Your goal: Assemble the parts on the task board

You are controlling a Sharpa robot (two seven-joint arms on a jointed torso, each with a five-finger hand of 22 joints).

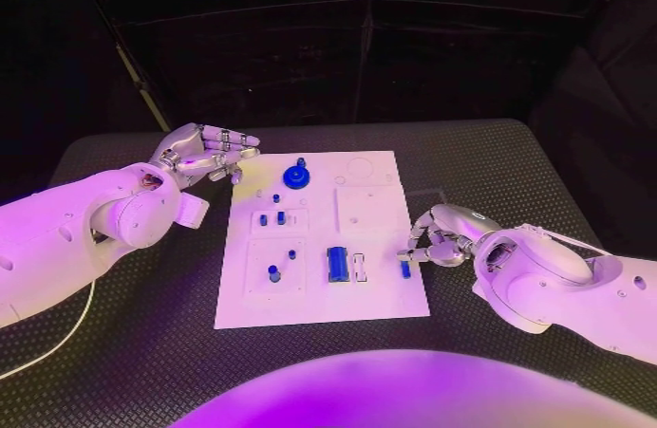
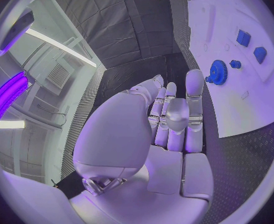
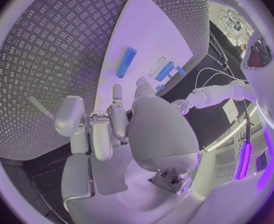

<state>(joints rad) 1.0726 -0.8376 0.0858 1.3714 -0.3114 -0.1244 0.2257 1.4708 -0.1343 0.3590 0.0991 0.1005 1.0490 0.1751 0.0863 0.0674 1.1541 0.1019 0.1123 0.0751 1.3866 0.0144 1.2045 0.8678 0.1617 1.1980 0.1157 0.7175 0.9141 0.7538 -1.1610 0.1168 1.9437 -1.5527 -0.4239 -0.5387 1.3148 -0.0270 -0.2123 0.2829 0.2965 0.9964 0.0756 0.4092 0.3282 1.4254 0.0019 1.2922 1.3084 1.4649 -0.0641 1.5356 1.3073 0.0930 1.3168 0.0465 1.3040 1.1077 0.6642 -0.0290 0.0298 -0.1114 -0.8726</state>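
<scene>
Right hand [image 1: 441, 240] sits at the right edge of the task board [image 1: 369, 305], fingers curled inward beside a small blue peg [image 1: 405, 269] lying near that edge. Whether the fingertips pinch anything cannot be told; in the right wrist view the hand [image 3: 121, 129] shows nothing in its palm, and the peg [image 3: 126, 62] lies apart from it on the board. Judged step: approach to pick this peg, grasp not yet made. The next move calls for the fingers to come down on the peg, close across it and lift it clear of the board before carrying it to a socket.

Left hand [image 1: 205, 153] hovers off the board's far left corner, fingers loosely bent and apart, holding nothing; the left wrist view confirms a bare palm [image 2: 168, 134].

Other items on the board: a blue gear [image 1: 296, 176] near the far edge, a large blue cylinder [image 1: 335, 263] lying beside a pale slot, and several short blue pegs [image 1: 281, 217] standing in the left panels. The cylinder lies well inward of the target peg, so the reach inward has clear room. Nothing blocks the right hand's approach from the board's edge.
</scene>
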